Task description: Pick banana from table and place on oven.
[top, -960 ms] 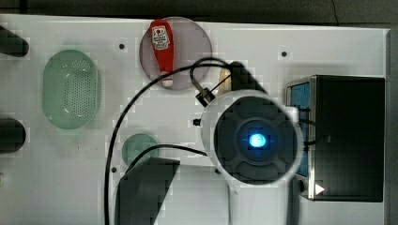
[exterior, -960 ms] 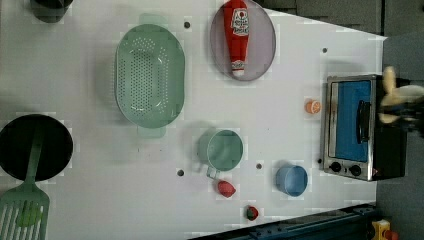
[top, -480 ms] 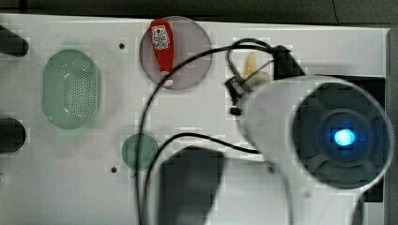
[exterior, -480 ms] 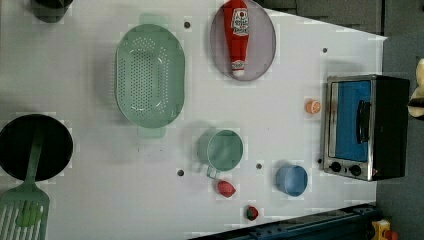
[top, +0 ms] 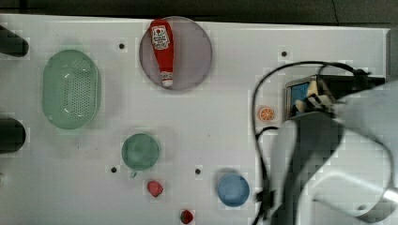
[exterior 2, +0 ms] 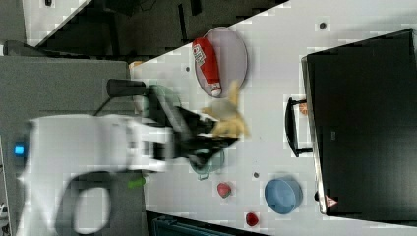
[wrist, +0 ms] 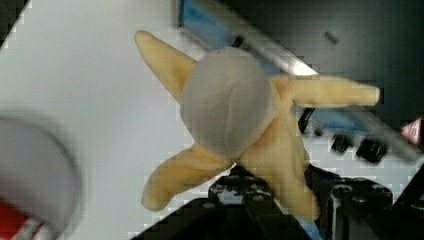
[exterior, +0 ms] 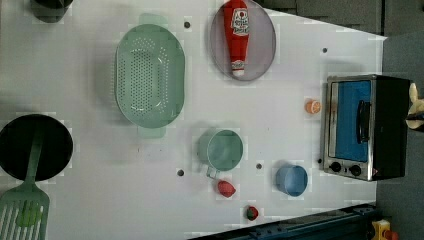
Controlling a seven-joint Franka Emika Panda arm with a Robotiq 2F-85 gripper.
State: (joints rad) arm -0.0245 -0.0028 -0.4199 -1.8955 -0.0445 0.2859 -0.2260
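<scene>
Wrist view: the black gripper (wrist: pixel 260 192) is clamped on the pale cream-yellow peeled banana (wrist: pixel 235 125), soft peel strips splayed around a whitish core. The banana (exterior 2: pixel 227 118) is held in the air above the large white flat table (exterior 2: pixel 275 59). In the top view, it (top: pixel 313 93) sits over the front edge of the boxy black-topped, silver-framed toaster oven (top: pixel 292 96).

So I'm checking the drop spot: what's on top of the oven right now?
The boxy toaster oven's black top looks bare in the right view. In the top view the white arm covers most of it. The peeled cream-yellow banana hangs in the claw.
</scene>
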